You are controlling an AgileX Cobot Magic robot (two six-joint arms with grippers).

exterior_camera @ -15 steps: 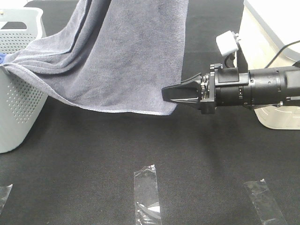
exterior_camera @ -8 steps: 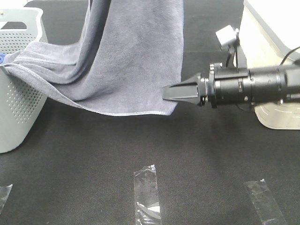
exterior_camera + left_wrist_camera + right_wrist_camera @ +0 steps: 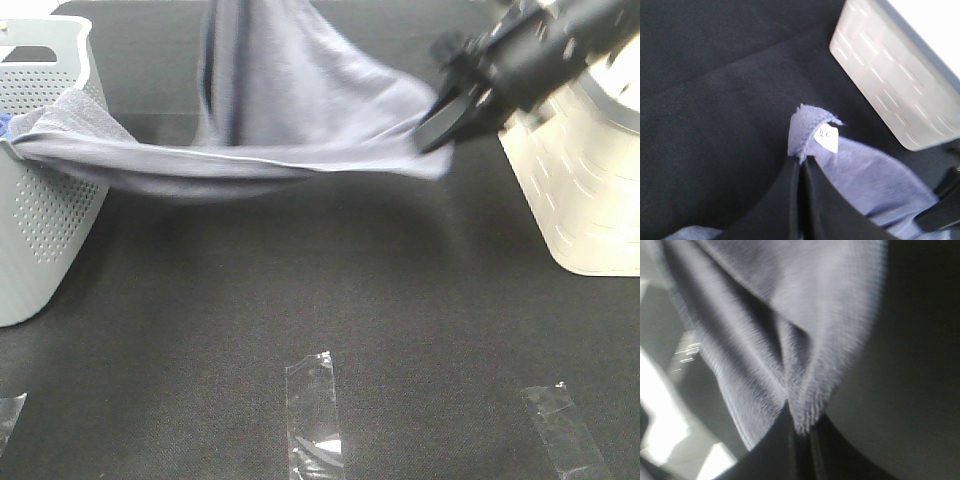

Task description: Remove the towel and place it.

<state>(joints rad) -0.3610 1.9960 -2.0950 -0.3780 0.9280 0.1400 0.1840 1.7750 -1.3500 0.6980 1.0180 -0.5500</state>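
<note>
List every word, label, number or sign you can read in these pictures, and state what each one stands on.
Small white tag on the corner of the large grey-lavender terry towel: dark marks, too blurred to read.
Grey perforated plastic basket, white plastic basket, clear tape strips: no text visible.

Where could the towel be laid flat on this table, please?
The bare black tabletop between the grey basket and the white basket, back from the tape strips, is free. Farther back it is crowded: the towel hangs there from the right gripper.
</note>
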